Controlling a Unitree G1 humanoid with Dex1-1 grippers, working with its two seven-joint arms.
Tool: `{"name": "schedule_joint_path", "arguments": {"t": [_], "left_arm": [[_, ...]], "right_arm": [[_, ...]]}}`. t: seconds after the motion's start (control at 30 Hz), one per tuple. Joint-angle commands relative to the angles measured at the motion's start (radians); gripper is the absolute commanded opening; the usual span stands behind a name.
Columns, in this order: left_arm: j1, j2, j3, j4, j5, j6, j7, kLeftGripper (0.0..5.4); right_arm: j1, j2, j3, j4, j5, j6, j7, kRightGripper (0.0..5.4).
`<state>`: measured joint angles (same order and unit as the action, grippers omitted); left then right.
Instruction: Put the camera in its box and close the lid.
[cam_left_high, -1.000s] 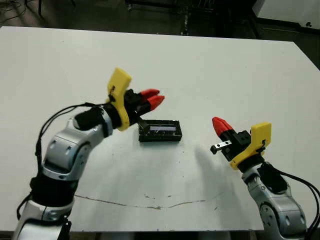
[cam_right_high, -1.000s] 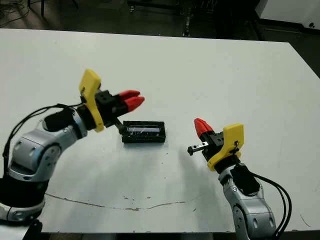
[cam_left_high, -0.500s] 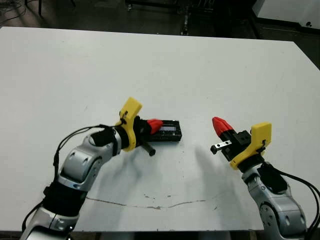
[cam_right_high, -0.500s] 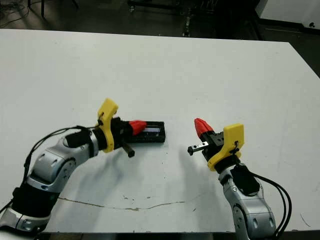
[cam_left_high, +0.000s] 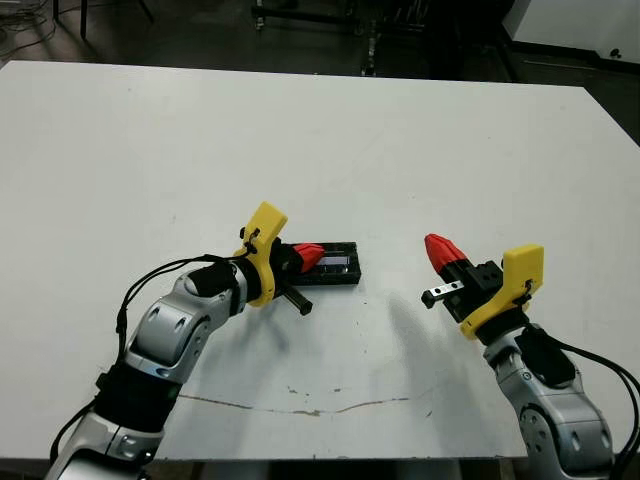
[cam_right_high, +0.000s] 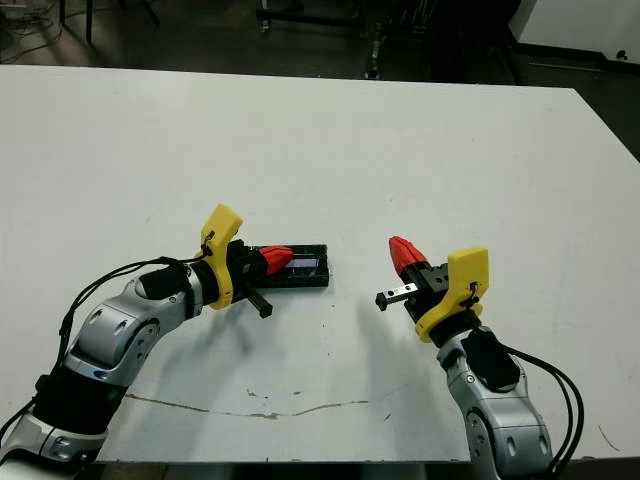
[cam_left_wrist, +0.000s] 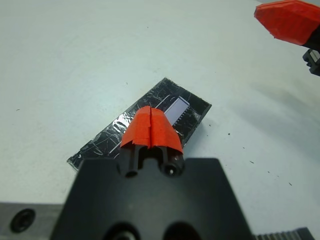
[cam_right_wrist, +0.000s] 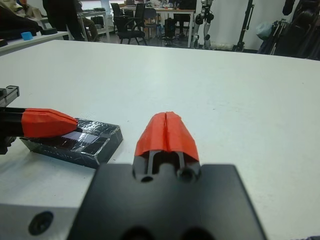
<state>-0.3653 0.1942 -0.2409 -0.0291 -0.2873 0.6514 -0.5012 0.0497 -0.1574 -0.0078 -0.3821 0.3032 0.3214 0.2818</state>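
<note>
The box (cam_left_high: 342, 270) is a small black block at the table's middle, and its dark side wall (cam_right_wrist: 96, 150) shows in the right wrist view. The glossy, crinkled black lid (cam_left_wrist: 104, 141) lies flat on top of it. A pale lavender patch (cam_left_wrist: 176, 109) shows on the lid; I cannot tell whether it is a reflection or the inside. The camera is hidden. My left gripper (cam_left_high: 308, 254) is shut, its red tips low over the lid's left part, touching or nearly so. My right gripper (cam_left_high: 441, 249) hovers shut to the right of the box, holding nothing.
The white table (cam_left_high: 400, 130) stretches wide around the box. A thin dark crack line (cam_left_high: 300, 405) runs near its front edge. Dark floor and frame legs (cam_left_high: 370, 30) lie beyond the far edge. Chairs and a standing person (cam_right_wrist: 65, 15) show far behind.
My left gripper came down from above the box's left end and now sits shut, low on the lid. The right arm and the box stayed put.
</note>
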Motion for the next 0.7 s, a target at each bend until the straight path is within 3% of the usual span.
{"name": "schedule_joint_path", "arguments": {"t": [0.03,0.2,0.47,0.7], "left_arm": [[0.045,0.023,-0.003,0.051,0.025,0.06,0.014,0.01],[0.046,0.02,0.037,-0.024,-0.006,0.085,0.023,0.01],[0.07,0.017,0.205,-0.249,-0.097,0.085,0.069,0.01],[0.109,0.031,0.383,-0.321,-0.129,-0.08,0.092,0.01]], "right_arm": [[-0.001,-0.008,-0.006,0.01,0.001,-0.005,0.007,0.0],[0.001,-0.009,-0.005,0.003,-0.002,0.003,0.0,0.0],[0.002,-0.001,-0.015,-0.003,0.007,0.011,-0.012,0.0],[-0.037,-0.006,-0.057,-0.006,-0.011,0.005,-0.051,0.0]]}}
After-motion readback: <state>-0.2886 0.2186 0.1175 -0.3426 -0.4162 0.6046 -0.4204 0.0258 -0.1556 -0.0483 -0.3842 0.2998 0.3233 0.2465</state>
